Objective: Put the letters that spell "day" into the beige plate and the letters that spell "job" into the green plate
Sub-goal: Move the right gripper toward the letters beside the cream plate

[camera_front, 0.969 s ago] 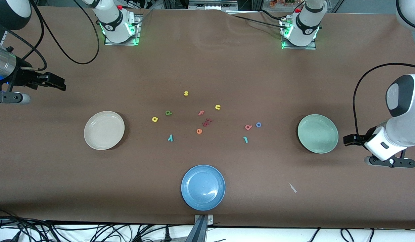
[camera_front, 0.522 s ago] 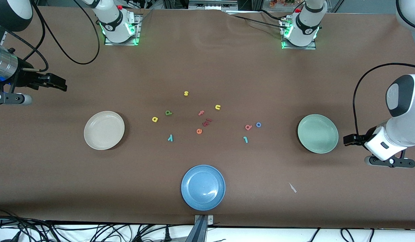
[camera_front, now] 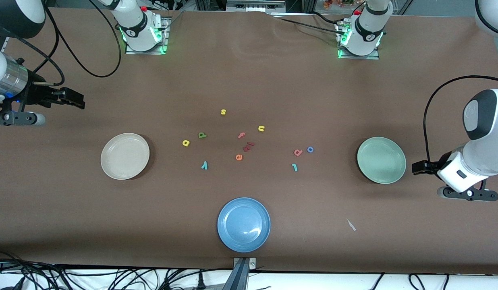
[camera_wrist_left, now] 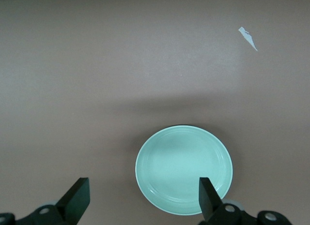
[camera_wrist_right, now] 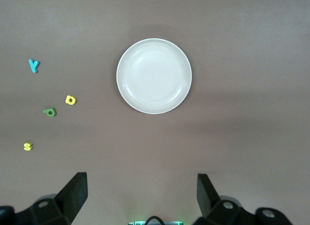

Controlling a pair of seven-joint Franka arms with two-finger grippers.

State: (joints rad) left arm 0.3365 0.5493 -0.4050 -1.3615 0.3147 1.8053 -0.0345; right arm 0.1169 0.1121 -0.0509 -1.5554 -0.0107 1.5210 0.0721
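Nothing sorted yet: beige plate (camera_front: 125, 156) and green plate (camera_front: 381, 160) empty, all letters loose on surface. Left tool (camera_wrist_left: 140, 198) and right tool (camera_wrist_right: 140, 193) open, holding nothing.

A brown table (camera_front: 249, 80) is seen. A beige plate (camera_front: 125, 156), a green plate (camera_front: 381, 160) and a blue plate (camera_front: 243, 224) are seen, with yellow, green, teal, red, orange and blue letters (camera_front: 239, 157)

I am seeing a blue plate (camera_front: 243, 224) lying nearest the camera on my brown counter (camera_front: 249, 80), and a yellow "s" (camera_front: 223, 112) farthest.
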